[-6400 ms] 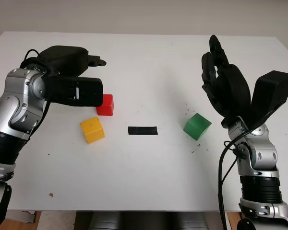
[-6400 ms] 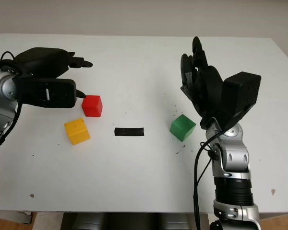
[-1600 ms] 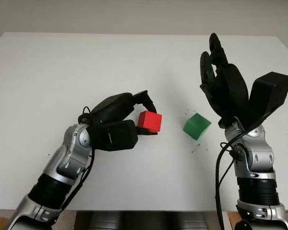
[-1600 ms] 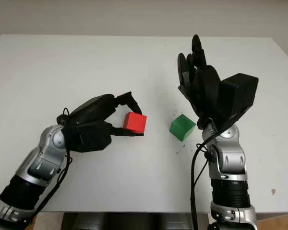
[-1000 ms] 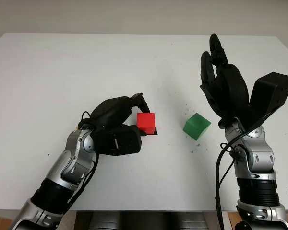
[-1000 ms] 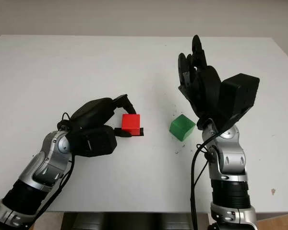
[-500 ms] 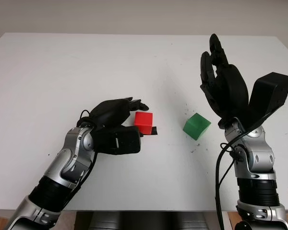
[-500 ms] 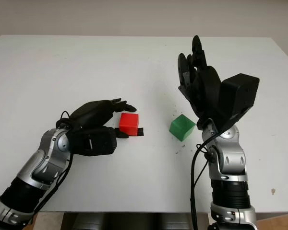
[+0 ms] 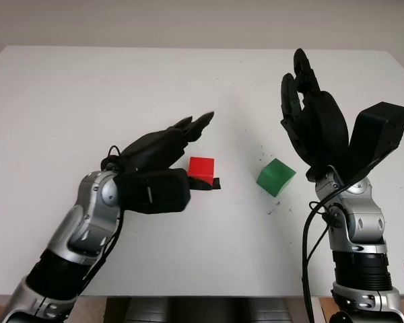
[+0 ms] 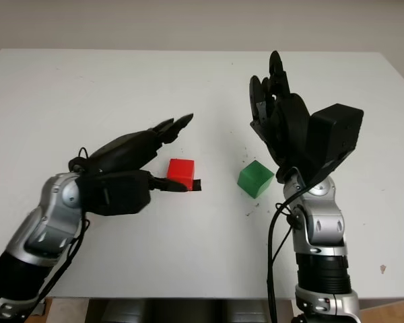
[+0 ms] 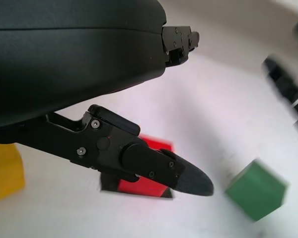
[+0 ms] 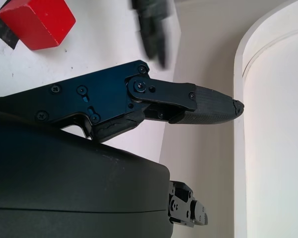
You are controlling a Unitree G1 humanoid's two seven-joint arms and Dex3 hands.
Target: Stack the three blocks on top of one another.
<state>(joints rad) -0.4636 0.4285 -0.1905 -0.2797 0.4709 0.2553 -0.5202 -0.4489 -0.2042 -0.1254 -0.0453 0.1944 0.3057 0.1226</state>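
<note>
centrally on the white counter (image 9: 87, 87), the red block (image 9: 202, 169) is seen sitting on a strip of black tape (image 9: 214, 184), untouched by either hand. the left robot hand (image 9: 163, 161) is held open just beside and above the red block on its left, nothing being gripped by it. the green block (image 9: 276, 177) is placed on the counter near the red block's right, apart from it. the yellow block (image 11: 5, 171) is found behind the left robot hand's shell in the left wrist view, well apart from the green block. the right robot hand (image 9: 316, 128) is raised open above the counter's right side, just behind the green block, with nothing held.
</note>
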